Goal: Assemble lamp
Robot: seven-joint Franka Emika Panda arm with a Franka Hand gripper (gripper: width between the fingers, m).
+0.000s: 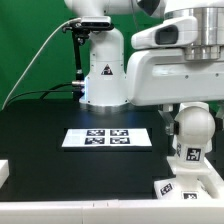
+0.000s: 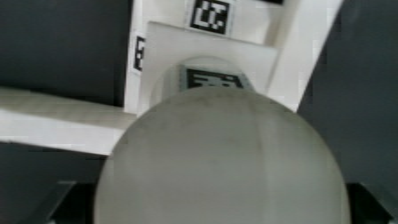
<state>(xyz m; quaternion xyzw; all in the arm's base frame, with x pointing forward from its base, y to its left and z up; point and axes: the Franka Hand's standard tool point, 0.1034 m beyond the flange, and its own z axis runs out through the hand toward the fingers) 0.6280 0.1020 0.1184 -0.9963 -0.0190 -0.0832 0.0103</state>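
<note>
The white bulb (image 1: 191,128) stands upright with its round head up and a tag on its stem, on the flat square base (image 1: 186,186) at the exterior view's lower right. In the wrist view the bulb's head (image 2: 214,150) fills the picture, with the tagged base (image 2: 210,40) beneath it. My gripper (image 2: 214,205) straddles the head, with a dark finger (image 2: 68,202) tight against each side. In the exterior view the arm's white body (image 1: 170,70) hangs just above the bulb. The shade is out of view.
The marker board (image 1: 105,137) lies flat in the middle of the black table. The arm's pedestal (image 1: 100,75) stands behind it with cables running to the exterior view's left. A white block (image 1: 3,172) sits at the left edge.
</note>
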